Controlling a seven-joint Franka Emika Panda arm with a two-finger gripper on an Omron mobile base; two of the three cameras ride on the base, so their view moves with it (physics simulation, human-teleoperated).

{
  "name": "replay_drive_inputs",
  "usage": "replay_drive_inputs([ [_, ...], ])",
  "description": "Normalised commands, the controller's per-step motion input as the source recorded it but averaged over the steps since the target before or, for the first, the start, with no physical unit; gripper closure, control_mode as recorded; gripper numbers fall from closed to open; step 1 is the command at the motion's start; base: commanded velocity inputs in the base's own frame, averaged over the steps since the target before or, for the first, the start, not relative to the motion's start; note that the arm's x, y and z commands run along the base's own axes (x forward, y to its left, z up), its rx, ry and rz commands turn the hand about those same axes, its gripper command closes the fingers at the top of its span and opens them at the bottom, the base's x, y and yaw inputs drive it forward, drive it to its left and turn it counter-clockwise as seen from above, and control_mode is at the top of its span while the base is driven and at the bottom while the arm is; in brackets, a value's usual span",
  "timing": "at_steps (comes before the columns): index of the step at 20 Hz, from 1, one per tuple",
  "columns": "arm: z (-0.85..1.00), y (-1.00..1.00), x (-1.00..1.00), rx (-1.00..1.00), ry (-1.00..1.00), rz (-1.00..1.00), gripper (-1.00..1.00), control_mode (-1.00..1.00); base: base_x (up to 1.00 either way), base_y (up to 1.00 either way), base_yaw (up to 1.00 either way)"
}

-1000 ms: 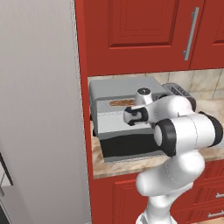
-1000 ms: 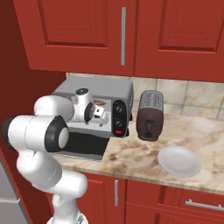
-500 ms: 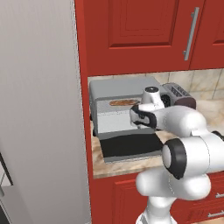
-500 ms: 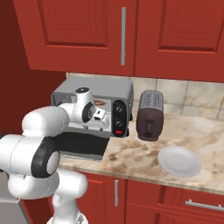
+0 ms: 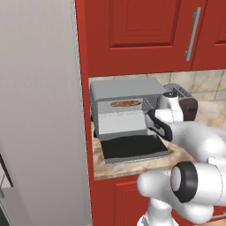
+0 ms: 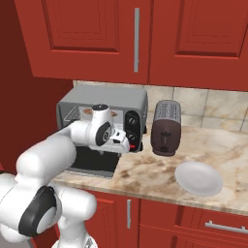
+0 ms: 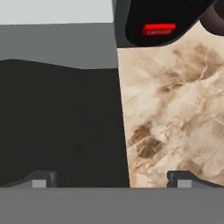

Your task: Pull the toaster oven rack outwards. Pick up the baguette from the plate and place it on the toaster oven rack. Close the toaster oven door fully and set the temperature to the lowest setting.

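Left base view: toaster oven (image 5: 126, 110) sits on the counter (image 5: 132, 170) under red cabinets; toaster oven door (image 5: 134, 148) dropped flat in front of the oven; toaster oven rack (image 5: 121, 115) not pulled out; baguette (image 5: 126, 103) lies on the rack inside the cavity; arm's hand sits at the oven's right front corner, jaws hidden from this side. Right base view: hand is just in front of the oven's knob panel (image 6: 131, 131); slot toaster (image 6: 164, 128) stands right of the oven; white plate (image 6: 198, 178) lies further right of the oven, bare. Hand view: gripper (image 7: 111, 181) spread wide, nothing between the tips; it looks down on the dark door glass and the marble beside it; the oven's red button (image 7: 159, 29) is at the top.
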Motion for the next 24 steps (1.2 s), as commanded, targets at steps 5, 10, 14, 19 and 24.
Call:
replay_drive_inputs([
  [5,-0.03,-0.27,-0.45,0.0,0.0,0.04,-1.0,-1.0,0.0,0.0,0.0],
  [10,-0.09,-0.4,-0.24,0.0,-0.01,0.0,-1.0,-1.0,0.0,0.0,0.0],
  [14,-0.3,-0.46,-0.08,0.01,-0.02,0.02,-1.0,-1.0,0.0,0.0,0.0],
  [19,-0.26,-0.04,-0.18,0.01,-0.12,0.15,-1.0,-1.0,0.0,0.0,0.0],
  [24,-0.04,0.0,-0.06,0.08,-0.18,0.23,-1.0,-1.0,0.0,0.0,0.0],
])
